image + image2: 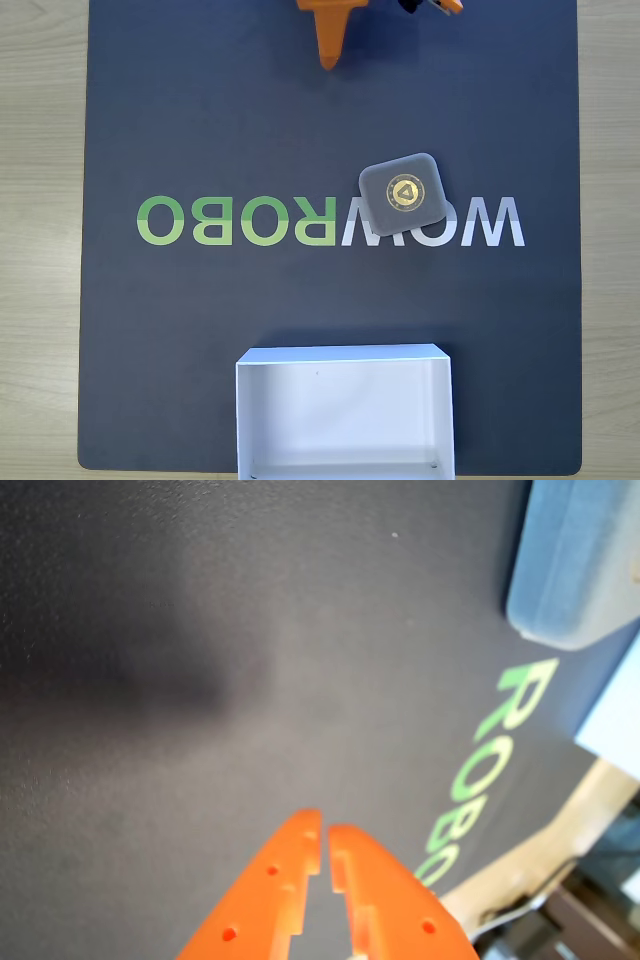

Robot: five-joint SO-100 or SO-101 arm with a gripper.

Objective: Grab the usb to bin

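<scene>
Orange end effector (325, 842) with fingertips nearly touching, holding nothing, over the dark mat (200, 120), usb (402, 190) flat on the mat's white lettering in the fixed view, white bin (345, 410) at the mat's bottom edge, wrist view catching the usb (585, 565) corner at upper right, pale wooden counter (40, 240) around the mat.

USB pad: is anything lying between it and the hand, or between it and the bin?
Nothing visible. In the fixed view the hand is at the top edge, the pad lies mid-mat and the bin sits at the bottom; only bare mat with printed lettering lies between them.
</scene>
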